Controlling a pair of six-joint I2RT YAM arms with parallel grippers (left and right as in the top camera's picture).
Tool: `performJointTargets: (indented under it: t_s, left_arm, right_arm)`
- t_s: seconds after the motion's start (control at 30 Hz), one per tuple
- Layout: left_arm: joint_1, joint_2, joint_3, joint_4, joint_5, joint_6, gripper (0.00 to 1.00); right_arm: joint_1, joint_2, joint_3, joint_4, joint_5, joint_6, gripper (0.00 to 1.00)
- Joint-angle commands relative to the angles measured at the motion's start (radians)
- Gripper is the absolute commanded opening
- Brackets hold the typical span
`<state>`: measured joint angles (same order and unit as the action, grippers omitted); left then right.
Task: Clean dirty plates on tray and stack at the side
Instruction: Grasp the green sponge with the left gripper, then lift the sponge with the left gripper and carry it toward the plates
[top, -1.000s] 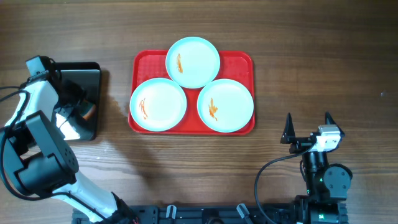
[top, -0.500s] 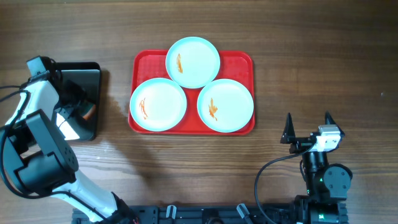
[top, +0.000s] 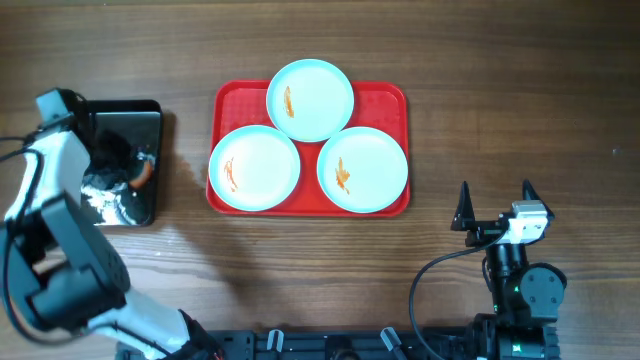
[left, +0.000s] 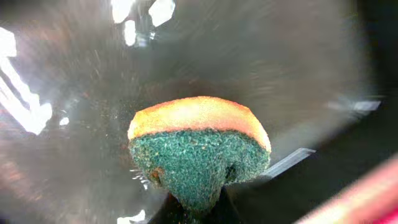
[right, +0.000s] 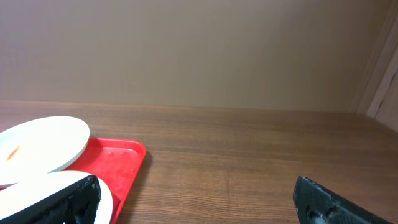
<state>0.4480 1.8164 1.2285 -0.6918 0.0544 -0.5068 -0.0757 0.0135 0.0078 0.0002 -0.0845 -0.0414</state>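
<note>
Three pale dirty plates lie on the red tray (top: 390, 96), each with an orange smear: one at the back (top: 310, 100), one front left (top: 254, 168), one front right (top: 362, 169). My left gripper (top: 128, 172) is far left over the black tray (top: 140, 115), shut on a sponge (left: 199, 149) that has an orange top and a green scrub face. The sponge is pinched at its lower end between the jaws (left: 196, 208). My right gripper (top: 495, 205) stands open at the front right, nothing between its fingers (right: 198, 199); two plates (right: 37, 146) show at its left.
The glossy black tray sits left of the red tray, with bright glare spots on it. Bare wooden table (top: 500, 100) lies right of the red tray and along the back. The right arm's base (top: 520, 290) stands at the front edge.
My left gripper has closed onto the sponge over the black tray, and its arm has shifted slightly. The right arm and the plates have not moved.
</note>
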Motion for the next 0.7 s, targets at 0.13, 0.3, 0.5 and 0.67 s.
performJointTargets:
  t_s: [0.13, 0.3, 0.5, 0.67]
  left_arm:
    - [0.008, -0.311, 0.045, 0.087, 0.001, 0.006, 0.04]
    - [0.008, -0.346, 0.045, 0.121, 0.002, 0.006, 0.04]
    - [0.009, -0.358, 0.045, 0.216, 0.005, 0.115, 0.04]
    - [0.009, -0.313, 0.032, 0.179, -0.01, 0.219, 0.04]
  right_arm:
    - [-0.002, -0.009, -0.002, 0.002, 0.01, 0.018, 1.0]
    - [-0.002, -0.009, -0.002, 0.002, 0.01, 0.018, 1.0]
    - [-0.002, -0.009, -0.002, 0.002, 0.01, 0.018, 1.0]
    - [-0.002, -0.009, -0.002, 0.002, 0.01, 0.018, 1.0]
